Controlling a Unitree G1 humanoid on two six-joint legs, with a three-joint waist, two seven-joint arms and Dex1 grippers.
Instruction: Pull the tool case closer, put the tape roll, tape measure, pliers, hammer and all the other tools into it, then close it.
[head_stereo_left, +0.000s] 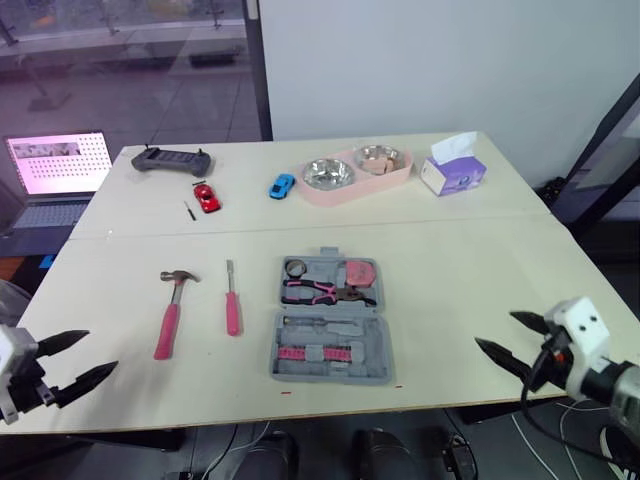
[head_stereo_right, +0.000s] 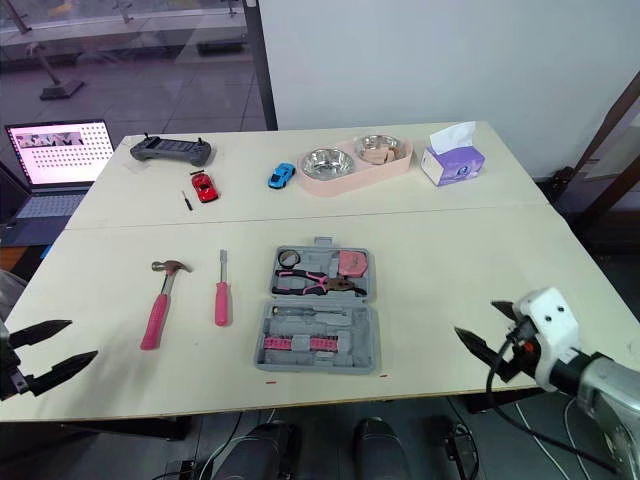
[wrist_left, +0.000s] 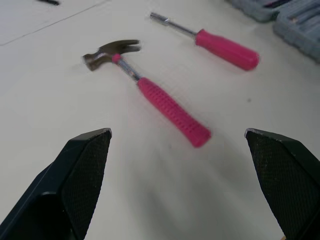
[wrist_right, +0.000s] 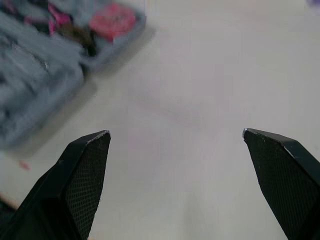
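The grey tool case (head_stereo_left: 330, 322) lies open at the table's middle. Its far half holds a tape roll (head_stereo_left: 296, 268), pink-handled pliers (head_stereo_left: 318, 292) and a pink tape measure (head_stereo_left: 360, 273); pink-marked bits sit in the near half. Left of the case lie a pink-handled screwdriver (head_stereo_left: 231, 302) and a pink-handled hammer (head_stereo_left: 170, 315). My left gripper (head_stereo_left: 100, 352) is open at the front left corner, short of the hammer (wrist_left: 150, 95) and holding nothing. At the front right edge my right gripper (head_stereo_left: 495, 330) is open and empty, well right of the case (wrist_right: 40, 90).
Along the far side stand a pink double-bowl feeder (head_stereo_left: 355, 172), a purple tissue box (head_stereo_left: 453, 172), a blue toy car (head_stereo_left: 282, 185), a red toy car (head_stereo_left: 206, 196), a grey controller (head_stereo_left: 172, 159) and a small black stick (head_stereo_left: 189, 209). A laptop (head_stereo_left: 55, 170) sits beyond the left edge.
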